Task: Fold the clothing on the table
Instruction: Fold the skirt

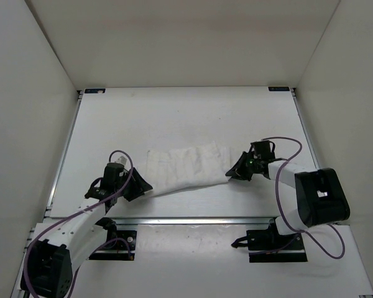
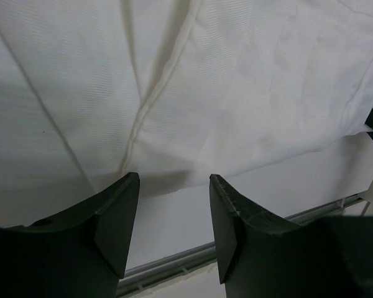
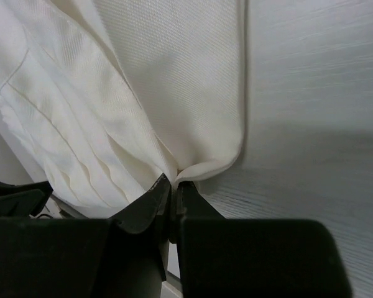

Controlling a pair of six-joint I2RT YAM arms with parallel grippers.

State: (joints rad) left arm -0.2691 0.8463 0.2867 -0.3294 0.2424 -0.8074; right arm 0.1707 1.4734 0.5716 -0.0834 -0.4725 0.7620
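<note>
White thin fabric, the clothing (image 1: 186, 166), lies as a rumpled band across the middle of the top view, running from the left gripper (image 1: 135, 186) at lower left up to the right gripper (image 1: 236, 172) right of centre.

Left gripper: jaws stand moderately apart. In the left wrist view the clothing (image 2: 174, 81), with a stitched seam and creases, fills the upper frame. Its lower edge lies just at the fingertips (image 2: 127, 186), and bare bench (image 2: 286, 186) shows between them.

Right gripper (image 3: 174, 184): jaws pressed together, pinching a folded edge of the clothing (image 3: 143, 93), which fans out to the upper left of the right wrist view in pleated layers.

Surface: the bench (image 1: 174, 112) is flat, matt white, with a fine grain visible at close range. Metal rails (image 1: 193, 220) border it, and black corner brackets (image 1: 93, 90) sit at the upper left and upper right.

Room: plain white panels (image 1: 31, 124) enclose the bench on the left, right and far sides. Purple cables (image 1: 280, 186) loop along both arms.
</note>
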